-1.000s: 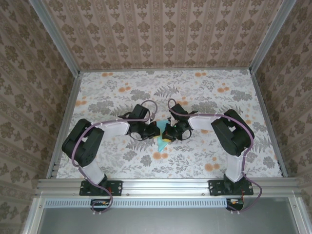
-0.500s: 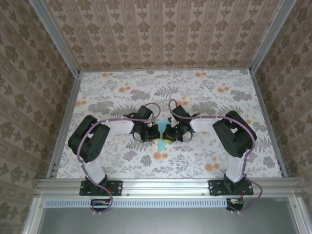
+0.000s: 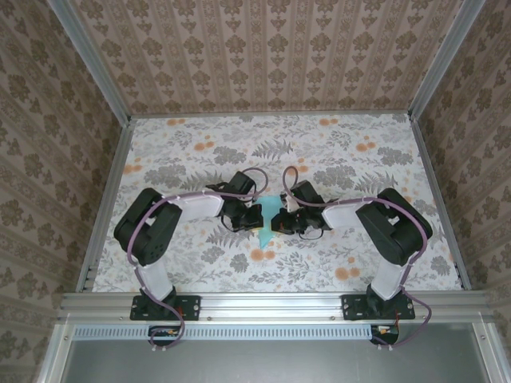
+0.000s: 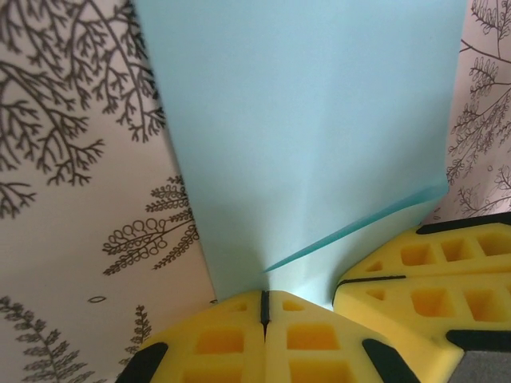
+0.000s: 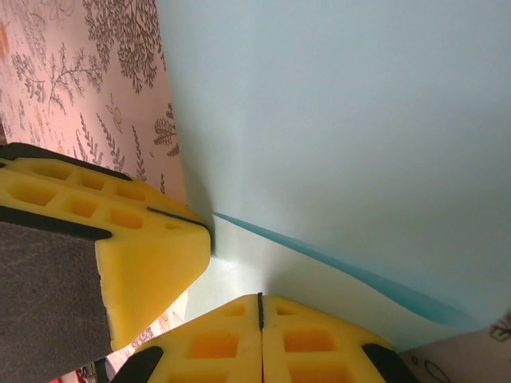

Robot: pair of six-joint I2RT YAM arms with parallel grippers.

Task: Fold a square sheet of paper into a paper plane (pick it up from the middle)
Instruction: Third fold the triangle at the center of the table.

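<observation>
Floral table (image 3: 359,159): square sheet of paper (image 4: 319,120) mid-table, left jaws and right jaws clamped on it.

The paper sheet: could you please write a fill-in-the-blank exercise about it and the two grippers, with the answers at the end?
1. The square sheet of paper sits ____ the left gripper and the right gripper.
2. The foam fingers of both grippers are ____ in colour.
3. Each gripper's jaws are ____ on the paper.
Answers: between; yellow; shut.
</observation>
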